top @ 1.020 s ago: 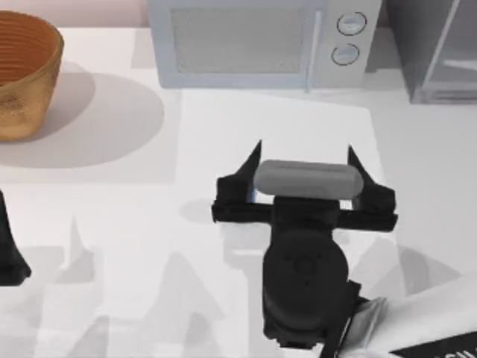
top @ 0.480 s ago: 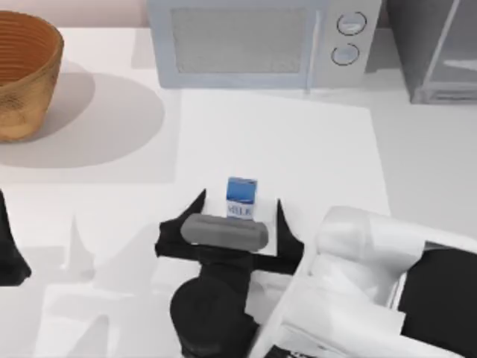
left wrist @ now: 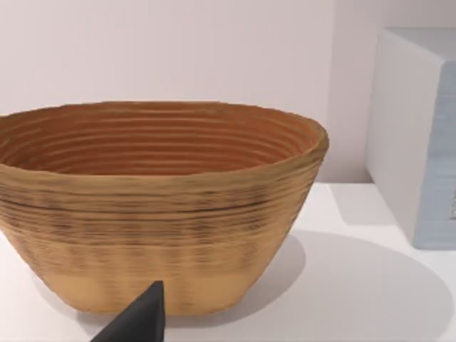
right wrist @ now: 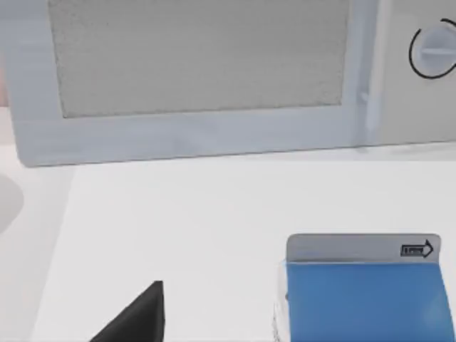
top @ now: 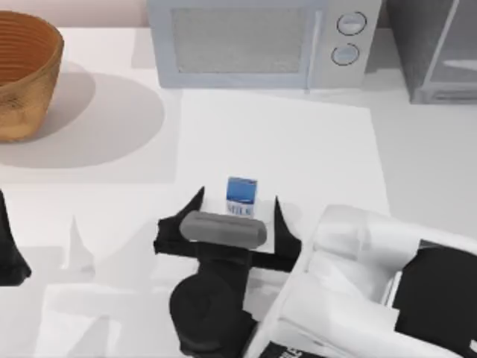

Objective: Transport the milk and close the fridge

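Right gripper (top: 237, 205) sits low over the table's middle, fingers spread wide, milk (top: 241, 198) standing upright between the tips but nearer the right one, not yet touched. Left gripper (top: 11, 253) parked at the table's left edge, can't tell its state. Carton looks light, stiff-ish cardboard, likely crushable and easy to tip, so best taken across the flat side walls at mid-height. Fridge (top: 436, 48) at far right corner, door apparently open. Count: one milk, one fridge, one microwave (top: 261, 41), one basket (top: 22, 74).
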